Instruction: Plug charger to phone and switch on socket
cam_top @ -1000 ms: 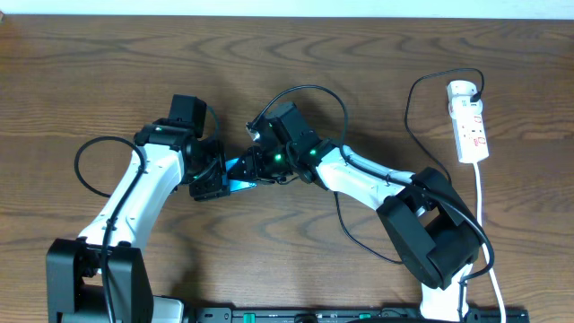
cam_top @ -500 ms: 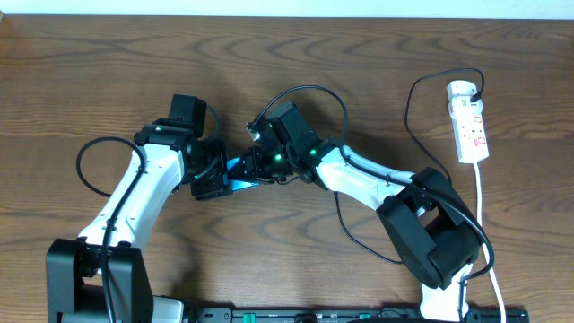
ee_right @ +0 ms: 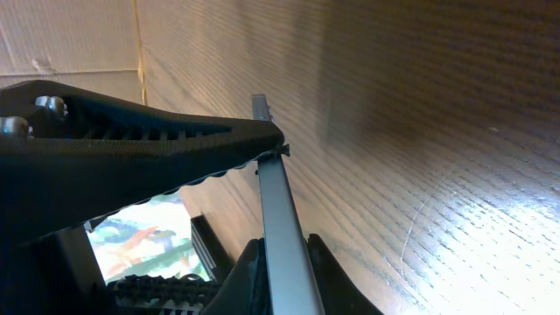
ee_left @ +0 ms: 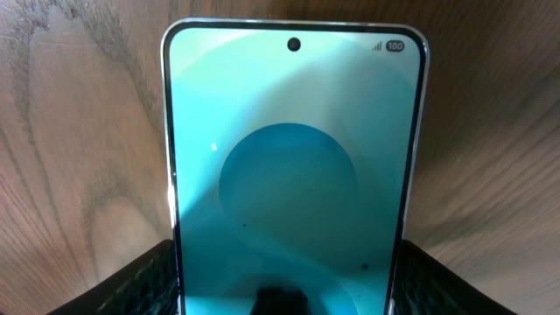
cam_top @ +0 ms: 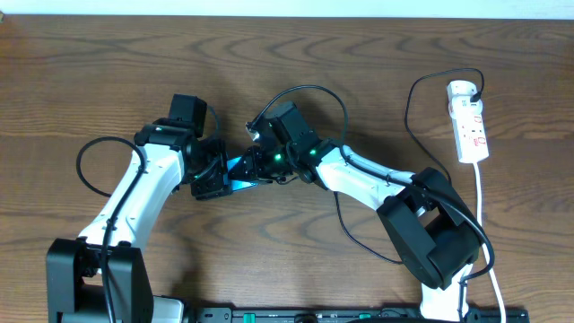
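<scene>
Left tool (cam_top: 215,176): clamped on the phone's lower end, one ribbed finger (ee_left: 122,284) at each long edge.
Phone (ee_left: 289,166): held in the left tool, between the two tools; cyan screen facing the left wrist camera, camera hole and "100" mark at the end farthest from the left fingers. Lifted off the table (cam_top: 108,72).
Right tool (ee_right: 278,144): narrow, fingers drawn close on the phone, one at each face; a dark fingertip over the screen at the lower end, between the left fingers.
Charger (cam_top: 408,112): black cable from the socket's rounded end, looping across the table, then passing under the right arm.
Socket (cam_top: 469,121): flat on the table, well apart from both tools, out past the right arm's elbow.
White cord (cam_top: 482,206): from the socket's near end, running beside the right arm's base.
</scene>
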`<state>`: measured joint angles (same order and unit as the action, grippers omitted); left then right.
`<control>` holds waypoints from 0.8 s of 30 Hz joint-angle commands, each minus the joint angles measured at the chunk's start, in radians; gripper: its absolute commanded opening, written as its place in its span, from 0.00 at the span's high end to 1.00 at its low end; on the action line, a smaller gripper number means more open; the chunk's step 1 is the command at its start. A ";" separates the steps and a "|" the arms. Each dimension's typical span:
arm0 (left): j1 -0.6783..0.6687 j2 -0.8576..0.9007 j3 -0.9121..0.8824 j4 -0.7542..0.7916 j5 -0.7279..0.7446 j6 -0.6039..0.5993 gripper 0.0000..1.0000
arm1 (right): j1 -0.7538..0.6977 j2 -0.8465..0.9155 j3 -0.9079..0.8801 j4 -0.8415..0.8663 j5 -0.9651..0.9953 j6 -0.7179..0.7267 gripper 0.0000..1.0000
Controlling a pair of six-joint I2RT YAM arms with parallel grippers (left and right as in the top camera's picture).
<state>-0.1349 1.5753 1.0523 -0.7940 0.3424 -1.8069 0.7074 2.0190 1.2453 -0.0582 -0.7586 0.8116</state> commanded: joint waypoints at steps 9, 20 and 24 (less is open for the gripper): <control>-0.002 -0.007 -0.001 -0.002 0.015 -0.001 0.93 | 0.008 -0.005 0.011 -0.006 0.013 0.003 0.99; -0.002 -0.007 -0.001 -0.002 0.008 -0.001 0.55 | 0.008 -0.005 0.011 -0.013 0.013 0.003 0.99; -0.002 -0.007 -0.001 -0.002 0.007 -0.001 0.23 | 0.008 -0.005 0.011 -0.013 0.013 0.003 0.99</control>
<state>-0.1349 1.5753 1.0523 -0.7952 0.3416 -1.8076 0.7074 2.0186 1.2484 -0.0586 -0.7685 0.8154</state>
